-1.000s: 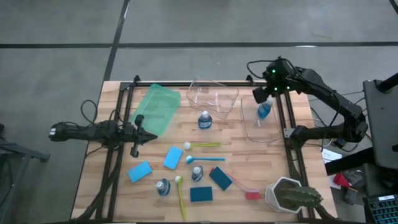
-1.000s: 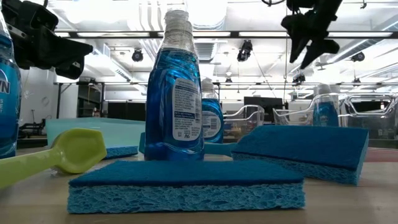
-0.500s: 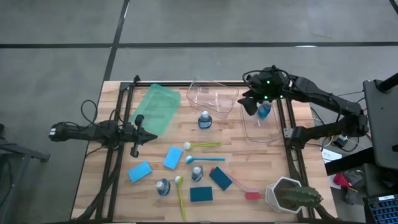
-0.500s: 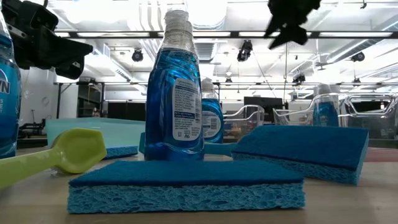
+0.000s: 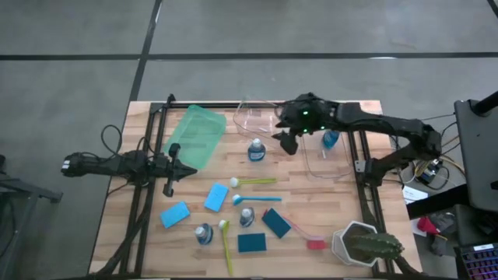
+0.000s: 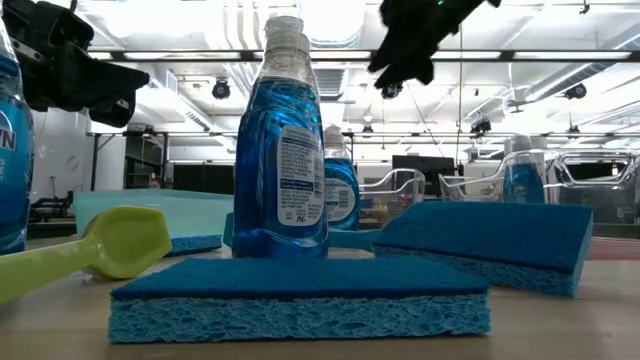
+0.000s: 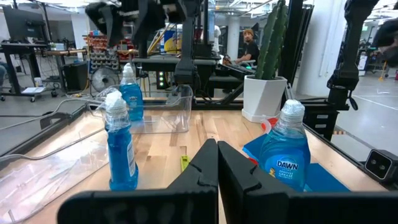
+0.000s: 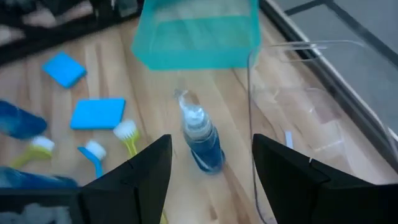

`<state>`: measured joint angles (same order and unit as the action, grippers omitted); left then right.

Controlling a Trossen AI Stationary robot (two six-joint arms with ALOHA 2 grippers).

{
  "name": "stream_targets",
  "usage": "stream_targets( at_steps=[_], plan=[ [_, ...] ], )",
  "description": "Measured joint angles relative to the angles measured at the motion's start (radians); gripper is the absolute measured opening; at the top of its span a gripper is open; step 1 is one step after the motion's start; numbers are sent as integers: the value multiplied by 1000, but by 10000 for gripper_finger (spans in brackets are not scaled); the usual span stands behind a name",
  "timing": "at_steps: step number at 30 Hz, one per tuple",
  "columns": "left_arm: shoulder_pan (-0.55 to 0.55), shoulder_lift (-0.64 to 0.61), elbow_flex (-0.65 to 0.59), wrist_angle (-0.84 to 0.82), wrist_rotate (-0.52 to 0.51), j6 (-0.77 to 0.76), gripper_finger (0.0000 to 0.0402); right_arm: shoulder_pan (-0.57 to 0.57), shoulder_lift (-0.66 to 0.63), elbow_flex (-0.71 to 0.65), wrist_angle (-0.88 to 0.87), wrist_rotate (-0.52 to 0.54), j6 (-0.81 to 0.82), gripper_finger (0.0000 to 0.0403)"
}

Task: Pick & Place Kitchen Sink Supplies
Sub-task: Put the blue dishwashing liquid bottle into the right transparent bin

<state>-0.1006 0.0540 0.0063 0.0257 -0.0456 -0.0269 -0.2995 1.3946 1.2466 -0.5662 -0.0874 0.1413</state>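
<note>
My right gripper [image 5: 288,141] is open and empty, in the air just right of a blue-liquid bottle [image 5: 256,149] that stands upright on the table. In the right wrist view that bottle [image 8: 202,140] shows ahead between the spread fingers [image 8: 142,177]. Another bottle [image 5: 331,138] stands in the right clear bin [image 5: 336,168]. Two more bottles [image 5: 204,232] [image 5: 247,216], several sponges [image 5: 175,214] [image 5: 216,197] [image 5: 275,222] [image 5: 250,243] and brushes [image 5: 257,182] [image 5: 258,199] [image 5: 226,246] [image 5: 305,234] lie on the near half. My left gripper [image 5: 173,167] is shut and empty at the table's left.
A green bin [image 5: 196,136] lies at the far left and a second clear bin [image 5: 266,118] at the far middle. A white-potted cactus [image 5: 364,244] stands at the near right corner. Black rails [image 5: 358,155] run along the table's sides.
My right gripper has gone from above the right clear bin toward the table's left, to beside the bottle in the far middle. The bottle in the bin has stayed where it was.
</note>
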Motion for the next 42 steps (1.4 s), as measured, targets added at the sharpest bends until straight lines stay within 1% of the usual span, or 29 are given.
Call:
stream_targets(
  at_steps=[8,14,20,29,42],
  plan=[
    [0,0,0,0,0,0,0,28,162,95,1,0,-166,221],
    [0,0,0,0,0,0,0,51,233,169,-1,2,-280,221],
    [0,0,0,0,0,0,0,51,286,206,0,4,-298,221],
    [0,1,0,0,0,0,0,55,333,206,-6,-22,-299,221],
    [0,1,0,0,0,0,0,57,392,204,-18,-18,-311,221]
  ],
)
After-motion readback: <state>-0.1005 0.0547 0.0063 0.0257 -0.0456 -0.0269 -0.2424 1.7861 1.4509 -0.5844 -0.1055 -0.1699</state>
